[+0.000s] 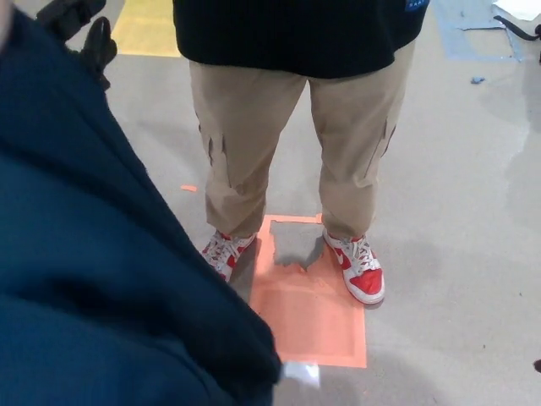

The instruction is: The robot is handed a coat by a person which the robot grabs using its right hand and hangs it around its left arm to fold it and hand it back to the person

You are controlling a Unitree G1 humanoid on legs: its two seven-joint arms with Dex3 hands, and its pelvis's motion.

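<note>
Floor (456, 211) waits below: the coat (101, 254), draped left of the person (296, 127), may slide off; I cannot tell whether the left hand (84, 34) grips.

Coat (93, 254): deep navy blue, plain, no pattern, shading almost to black in the folds. Small white tag (302, 373) at its lower edge.
Left hand (84, 34): black.
Person: black top (287, 34) with a blue label (414, 5); khaki trousers (254, 127), plain; shoes (359, 271) red with white panels and white laces.
Floor (456, 211): pale grey. On it: salmon-orange patch (313, 313), yellow patch (148, 25), light blue patch (473, 34), small orange fleck (188, 188).
</note>
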